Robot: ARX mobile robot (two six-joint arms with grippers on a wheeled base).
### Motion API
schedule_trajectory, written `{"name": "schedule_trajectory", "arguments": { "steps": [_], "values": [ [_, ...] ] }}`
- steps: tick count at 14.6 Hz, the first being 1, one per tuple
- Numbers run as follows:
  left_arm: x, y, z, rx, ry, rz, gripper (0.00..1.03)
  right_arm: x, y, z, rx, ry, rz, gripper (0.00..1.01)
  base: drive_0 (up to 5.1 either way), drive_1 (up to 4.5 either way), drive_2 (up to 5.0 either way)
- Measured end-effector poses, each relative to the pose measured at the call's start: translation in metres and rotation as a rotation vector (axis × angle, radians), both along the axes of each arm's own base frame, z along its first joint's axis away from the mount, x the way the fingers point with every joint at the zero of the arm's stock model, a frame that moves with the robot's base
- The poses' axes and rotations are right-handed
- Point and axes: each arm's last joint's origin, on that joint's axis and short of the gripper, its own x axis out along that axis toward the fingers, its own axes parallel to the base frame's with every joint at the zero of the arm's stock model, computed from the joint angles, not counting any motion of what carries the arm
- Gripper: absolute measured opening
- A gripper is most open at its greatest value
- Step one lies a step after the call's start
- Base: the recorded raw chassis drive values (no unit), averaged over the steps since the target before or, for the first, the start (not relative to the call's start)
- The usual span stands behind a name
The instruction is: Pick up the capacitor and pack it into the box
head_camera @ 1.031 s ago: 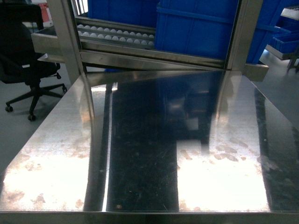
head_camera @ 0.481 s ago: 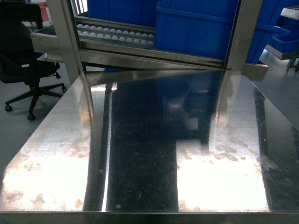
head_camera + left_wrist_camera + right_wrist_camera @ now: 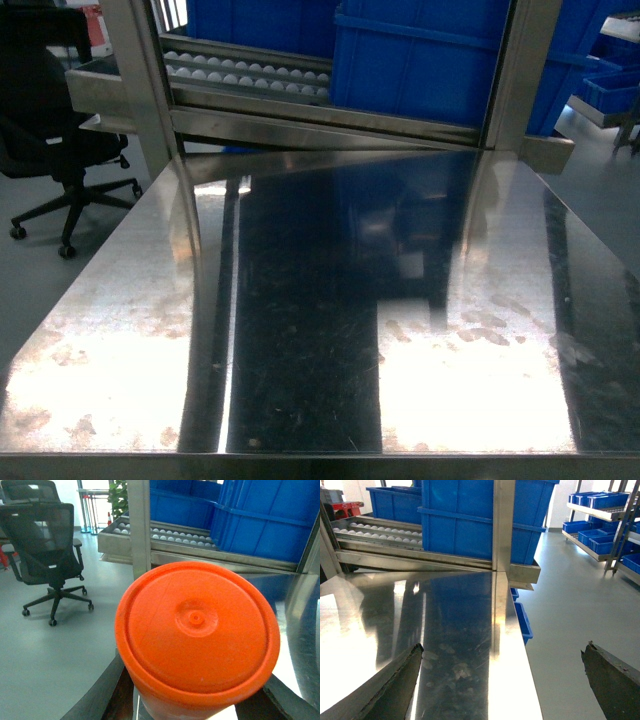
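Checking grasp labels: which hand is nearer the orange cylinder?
Left. The orange cylinder sits between the left hand's fingers; the right hand is open, with only the steel table under it.

A factory or warehouse floor: a stainless worktop [image 3: 300,330], a roller conveyor [image 3: 240,72] at 11 o'clock, stacked blue bins [image 3: 420,60] at 12, grey floor [image 3: 570,610].
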Motion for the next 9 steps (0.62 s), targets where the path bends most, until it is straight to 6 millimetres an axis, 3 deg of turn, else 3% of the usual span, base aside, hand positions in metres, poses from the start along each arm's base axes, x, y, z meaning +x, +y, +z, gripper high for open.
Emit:
{"name": "schedule_trajectory", "arguments": {
  "steps": [9],
  "values": [
    [0.0, 0.0, 0.0, 0.0, 0.0, 0.0, 0.44, 0.0, 0.0, 0.0, 0.0, 0.0, 0.0, 0.98, 0.0, 0.0, 0.0]
  ]
}}
